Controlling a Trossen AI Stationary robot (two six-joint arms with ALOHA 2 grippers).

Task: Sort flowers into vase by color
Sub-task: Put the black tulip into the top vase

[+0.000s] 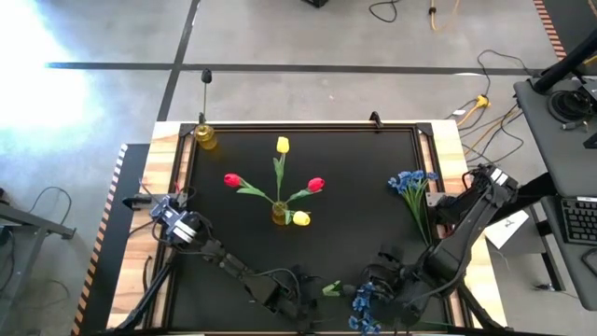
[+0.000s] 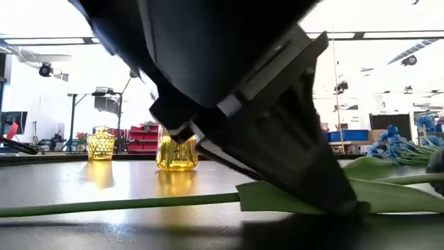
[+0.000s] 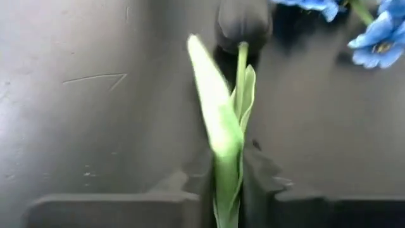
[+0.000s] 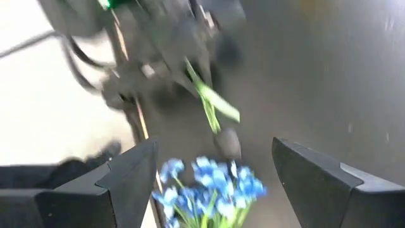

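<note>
1. The left hand is low at the near edge of the bench, its fingers closed on the green stem of a dark tulip that lies flat on the black top.
2. In the left wrist view the stem and a pale leaf run straight out from between the two fingers, and the dark bud lies at the far end, just short of some blue blossoms.
3. The left arm reaches from its base at the left side of the bench, stretched low and slanting toward the near middle.
4. The right hand is open, its fingers spread wide on either side of a bunch of blue flowers lying near the front edge.
5. The right arm comes from its base at the right side and bends down toward the near middle, so the two hands are close together.
6. A yellow glass vase stands at the bench centre holding two red tulips and a yellow tulip; another yellow bloom sits by its rim.
7. A second blue bunch lies on the right side of the bench.
8. A yellow vase holding a dark tulip stands at the far left corner.
</note>
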